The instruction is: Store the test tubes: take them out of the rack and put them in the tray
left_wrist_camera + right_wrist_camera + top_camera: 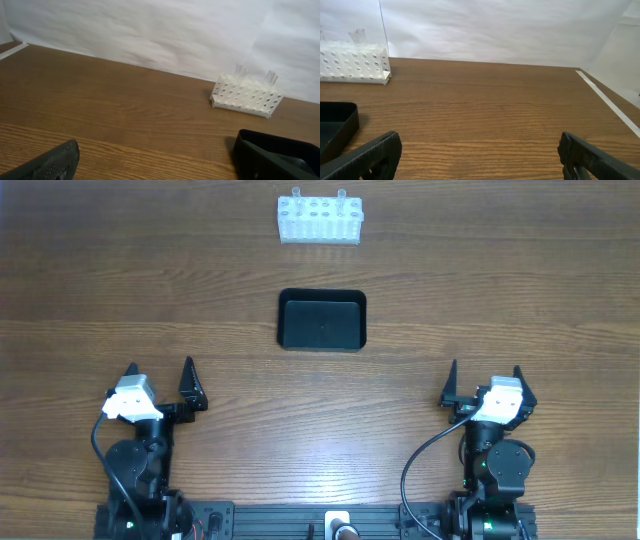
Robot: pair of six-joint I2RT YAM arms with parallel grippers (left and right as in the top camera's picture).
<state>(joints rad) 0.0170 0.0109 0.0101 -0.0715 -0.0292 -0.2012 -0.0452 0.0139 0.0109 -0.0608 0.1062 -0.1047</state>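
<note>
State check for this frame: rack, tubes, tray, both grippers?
rack: upright, two tubes in it, other holes empty.
test tubes: standing in the rack, one near each end.
tray: empty.
left gripper: open, holding nothing.
right gripper: open, holding nothing.

A wooden table (pixel 150 300) is carrying a black tray (pixel 322 322), lying ahead of and between the two pairs of jaws, and a white rack (pixel 319 222) standing beyond it, farther from both.
</note>
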